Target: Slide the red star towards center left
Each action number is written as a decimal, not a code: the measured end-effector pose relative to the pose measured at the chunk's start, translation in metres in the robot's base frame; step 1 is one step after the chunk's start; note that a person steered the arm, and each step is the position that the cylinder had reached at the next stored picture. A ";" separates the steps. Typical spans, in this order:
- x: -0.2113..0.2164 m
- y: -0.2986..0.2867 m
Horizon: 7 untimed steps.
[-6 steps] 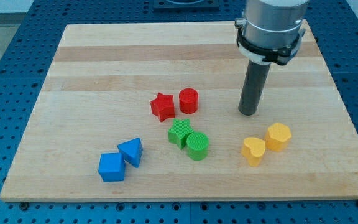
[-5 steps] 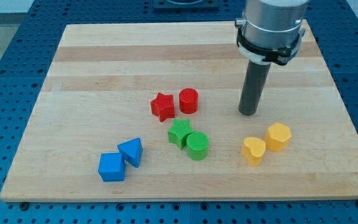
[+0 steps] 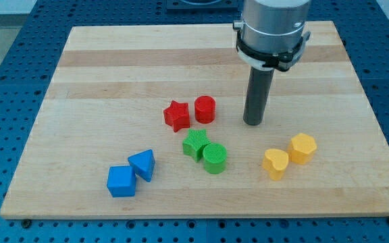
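Observation:
The red star (image 3: 176, 115) lies near the board's middle, touching or almost touching the red cylinder (image 3: 204, 109) on its right. My tip (image 3: 252, 123) rests on the board to the right of the red cylinder, apart from it by a short gap. The rod rises from the tip to the grey arm housing (image 3: 271, 30) at the view's top.
A green star-like block (image 3: 195, 144) and a green cylinder (image 3: 215, 158) sit just below the red pair. A blue cube (image 3: 121, 181) and a blue wedge-like block (image 3: 142, 165) lie at lower left. A yellow heart (image 3: 275, 163) and a yellow hexagon (image 3: 302, 148) lie at lower right.
My tip has moved to the view's left, closer to the red cylinder. No block has moved.

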<state>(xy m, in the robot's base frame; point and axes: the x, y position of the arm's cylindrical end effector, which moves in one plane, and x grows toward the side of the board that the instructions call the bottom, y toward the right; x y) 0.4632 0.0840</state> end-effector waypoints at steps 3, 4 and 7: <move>-0.001 -0.081; 0.000 -0.086; 0.008 -0.117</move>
<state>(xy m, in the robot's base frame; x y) 0.4709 -0.0328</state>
